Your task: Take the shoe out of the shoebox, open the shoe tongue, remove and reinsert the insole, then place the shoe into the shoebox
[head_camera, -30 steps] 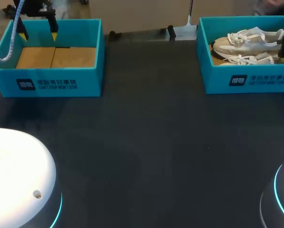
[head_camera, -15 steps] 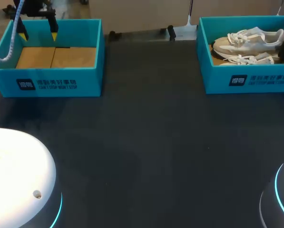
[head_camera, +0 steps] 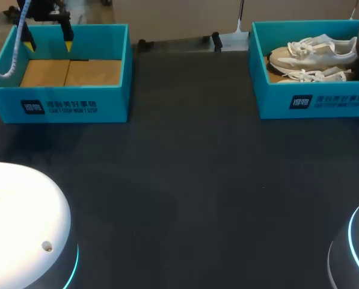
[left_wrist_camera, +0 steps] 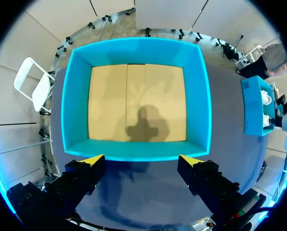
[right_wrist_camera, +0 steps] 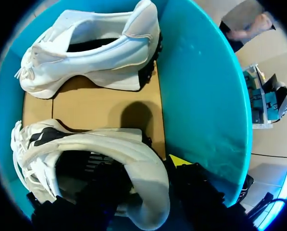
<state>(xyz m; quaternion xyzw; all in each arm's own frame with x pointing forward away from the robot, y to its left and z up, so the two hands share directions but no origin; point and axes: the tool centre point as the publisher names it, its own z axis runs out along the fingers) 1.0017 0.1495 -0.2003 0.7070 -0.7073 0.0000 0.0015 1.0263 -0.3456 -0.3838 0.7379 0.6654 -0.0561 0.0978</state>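
Left box [head_camera: 77,105] sits at the far-left corner of the table [head_camera: 191,180], its cardboard floor showing wall to wall. Left gripper [left_wrist_camera: 142,161] hangs over the box's far wall, spread wide, gripping nothing. A cable [head_camera: 11,57] droops over the box's left rim. A white dome [head_camera: 23,223] fills the near-left corner. A wide stretch of dark table separates the two boxes and runs to the near edge. Right box [head_camera: 323,102] is at the far right, against the table's edge, with two white shoes inside: far shoe [right_wrist_camera: 90,62] along the back wall, near shoe [right_wrist_camera: 109,144] by the front wall. Right gripper [right_wrist_camera: 144,168] is at the near shoe's heel, tight to the box's right wall. Can't tell whether it's clamped. A grey dome [head_camera: 356,253] sits in the near-right corner.
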